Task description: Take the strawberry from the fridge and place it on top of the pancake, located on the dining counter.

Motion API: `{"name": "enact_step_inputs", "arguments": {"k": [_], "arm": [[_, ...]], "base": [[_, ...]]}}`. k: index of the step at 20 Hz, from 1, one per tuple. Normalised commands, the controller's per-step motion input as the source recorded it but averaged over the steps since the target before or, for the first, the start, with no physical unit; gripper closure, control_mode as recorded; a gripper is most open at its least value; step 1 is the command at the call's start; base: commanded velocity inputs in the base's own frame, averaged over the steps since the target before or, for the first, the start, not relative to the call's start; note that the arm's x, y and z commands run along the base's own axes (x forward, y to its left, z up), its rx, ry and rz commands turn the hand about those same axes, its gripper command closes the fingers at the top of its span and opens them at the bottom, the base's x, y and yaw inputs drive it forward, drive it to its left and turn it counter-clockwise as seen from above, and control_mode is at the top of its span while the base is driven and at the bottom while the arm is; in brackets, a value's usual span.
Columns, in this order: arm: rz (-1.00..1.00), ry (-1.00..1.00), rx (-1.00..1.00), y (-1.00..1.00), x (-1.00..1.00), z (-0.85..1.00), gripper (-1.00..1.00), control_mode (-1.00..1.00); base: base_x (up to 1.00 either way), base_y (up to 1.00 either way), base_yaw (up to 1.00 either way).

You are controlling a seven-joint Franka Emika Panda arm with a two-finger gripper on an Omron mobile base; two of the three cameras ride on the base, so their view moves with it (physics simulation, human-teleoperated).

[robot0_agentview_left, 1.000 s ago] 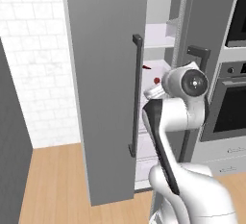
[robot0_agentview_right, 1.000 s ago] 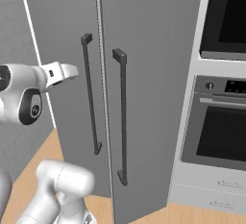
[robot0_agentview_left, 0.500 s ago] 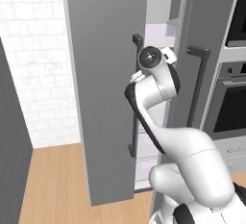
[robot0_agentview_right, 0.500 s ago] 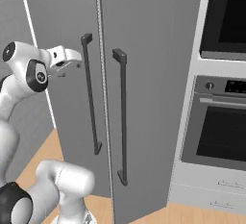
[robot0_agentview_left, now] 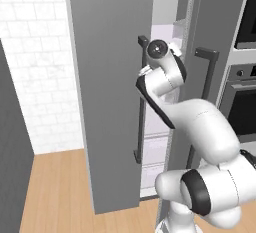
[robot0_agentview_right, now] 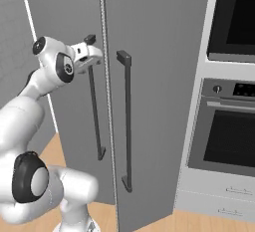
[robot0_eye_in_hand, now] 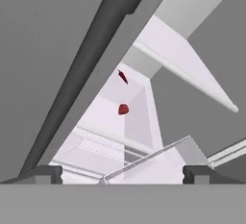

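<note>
I am reaching into the fridge (robot0_agentview_left: pixel 110 77), so the fetching step is under way, with nothing picked up yet. My hand (robot0_eye_in_hand: pixel 122 172) is spread wide and empty, pointing through the gap beside the left door's dark bar handle (robot0_agentview_right: pixel 94 106). The strawberry (robot0_eye_in_hand: pixel 123 108) is sitting on a white shelf (robot0_eye_in_hand: pixel 110 105) deep inside, well apart from my fingertips; a thinner dark-red item (robot0_eye_in_hand: pixel 123 77) is lying further back. Next I judge I need to advance through the gap and straddle the berry before closing.

the fridge (robot0_agentview_left: pixel 107 77) stands with its left door ajar, white shelves (robot0_agentview_left: pixel 165 32) inside; the white arm (robot0_agentview_left: pixel 170 87) reaches into the gap.
</note>
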Motion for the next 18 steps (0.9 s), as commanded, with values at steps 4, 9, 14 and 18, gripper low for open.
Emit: {"name": "enact_step_inputs", "arguments": {"k": [4,9,14,18], "arm": [[0.07,0.09,0.00,-0.04,0.82,-0.17,-1.00,-1.00],[0.07,0.03,-0.03,-0.01,0.55,-0.09,-1.00,-1.00],[0.02,0.00,-0.04,-0.25,0.10,0.00,-1.00,-1.00],[0.00,0.00,0.00,-0.46,-0.05,0.00,-1.00,-1.00]], "base": [[0.00,0.00,0.00],[0.00,0.00,0.00],[0.00,0.00,0.00],[0.00,0.00,0.00]]}}
